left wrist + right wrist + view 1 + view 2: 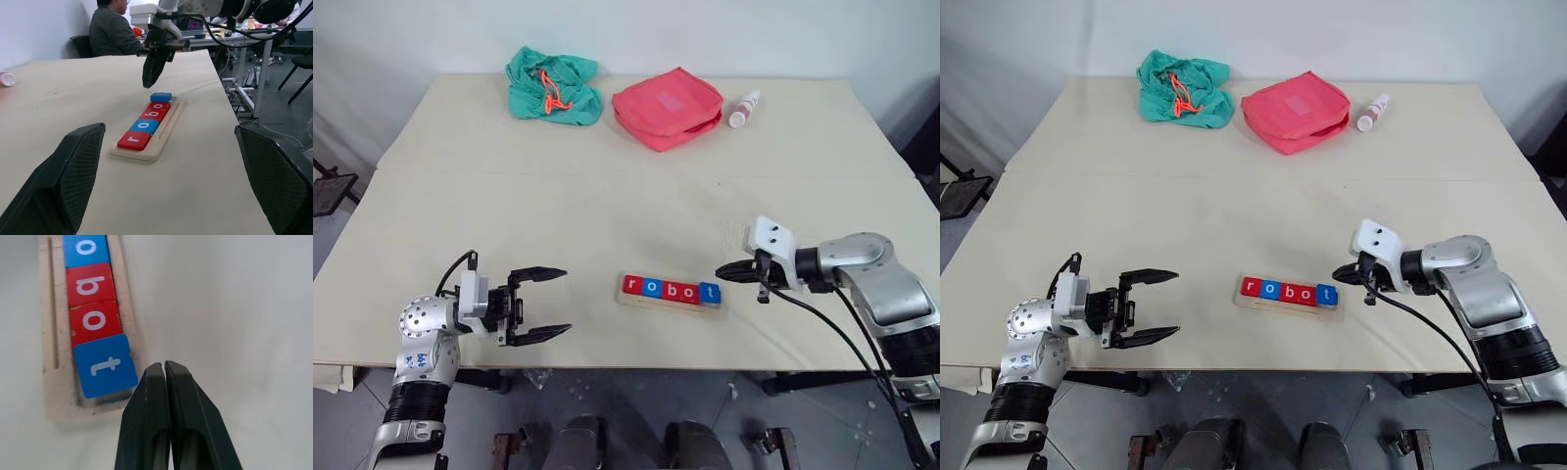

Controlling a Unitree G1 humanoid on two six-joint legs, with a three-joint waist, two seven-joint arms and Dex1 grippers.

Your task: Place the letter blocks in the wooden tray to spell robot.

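1. My right gripper [722,271] has its fingers pressed together on nothing, hovering just beside the blue "t" block [709,291].
2. The five letter blocks [670,289] sit in the wooden tray [668,303] near the table's [607,206] front edge, reading "robot".
3. My left gripper [544,305] hangs with its fingers spread apart and empty, well left of the tray.

— How is the left gripper [540,305] held?
— It is held level, pointed inward, its fingers spread wide apart.
— And the right gripper [724,271]?
— It is angled slightly downward, fingers pressed together, nothing gripped.
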